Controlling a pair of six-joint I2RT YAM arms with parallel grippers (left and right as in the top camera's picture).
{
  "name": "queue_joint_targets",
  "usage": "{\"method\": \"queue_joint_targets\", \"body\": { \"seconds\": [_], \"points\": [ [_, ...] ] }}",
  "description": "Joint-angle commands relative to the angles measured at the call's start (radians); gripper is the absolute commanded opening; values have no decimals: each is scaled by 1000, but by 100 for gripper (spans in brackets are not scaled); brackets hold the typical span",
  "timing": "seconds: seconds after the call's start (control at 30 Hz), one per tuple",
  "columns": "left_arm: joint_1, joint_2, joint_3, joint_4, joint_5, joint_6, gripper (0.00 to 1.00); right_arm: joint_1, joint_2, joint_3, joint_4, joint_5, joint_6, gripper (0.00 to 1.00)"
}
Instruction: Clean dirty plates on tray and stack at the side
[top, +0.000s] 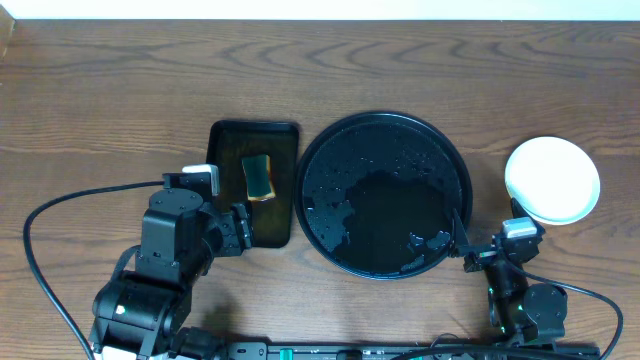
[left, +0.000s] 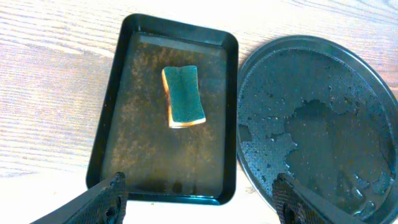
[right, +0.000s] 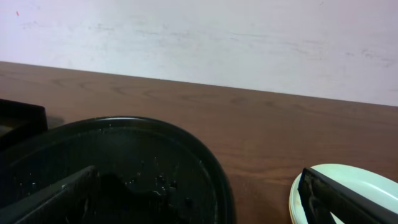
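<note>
The round black tray (top: 385, 128) lies in the middle of the table, wet with water drops and a puddle, and no plate is on it. It also shows in the left wrist view (left: 373, 81) and the right wrist view (right: 205, 168). The plates (top: 552, 180) sit stacked to its right, whitish from above; a pale mint rim shows in the right wrist view (right: 348, 180). I cannot tell how many are in the stack. My left gripper (top: 232, 228) (left: 199, 186) is open and empty at the rectangular tray's near edge. My right gripper (top: 487, 225) (right: 199, 174) is open and empty between tray and plates.
A smaller rectangular black tray (top: 225, 150) (left: 106, 124) lies left of the round tray and holds a green and yellow sponge (top: 259, 177) (left: 183, 96). A black cable (top: 60, 205) loops at the left. A pale wall (right: 199, 37) stands behind the table.
</note>
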Motion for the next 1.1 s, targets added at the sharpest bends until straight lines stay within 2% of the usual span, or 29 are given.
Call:
{"method": "queue_joint_targets", "body": {
  "seconds": [0.0, 0.23, 0.47, 0.73, 1.07],
  "points": [
    [0, -1, -4, 0, -12, 9, 75, 9, -6, -1, -4, -4, -11, 99],
    [0, -2, -4, 0, -12, 9, 75, 9, -6, -1, -4, -4, -11, 99],
    [23, -77, -48, 2, -98, 25, 75, 9, -6, -1, -4, -4, -11, 99],
    [145, -294, -310, 235, -87, 24, 75, 9, -6, -1, -4, -4, -11, 99],
    [223, -581, -621, 501, -87, 24, 75, 9, -6, -1, -4, -4, -11, 99]
  ]
}}
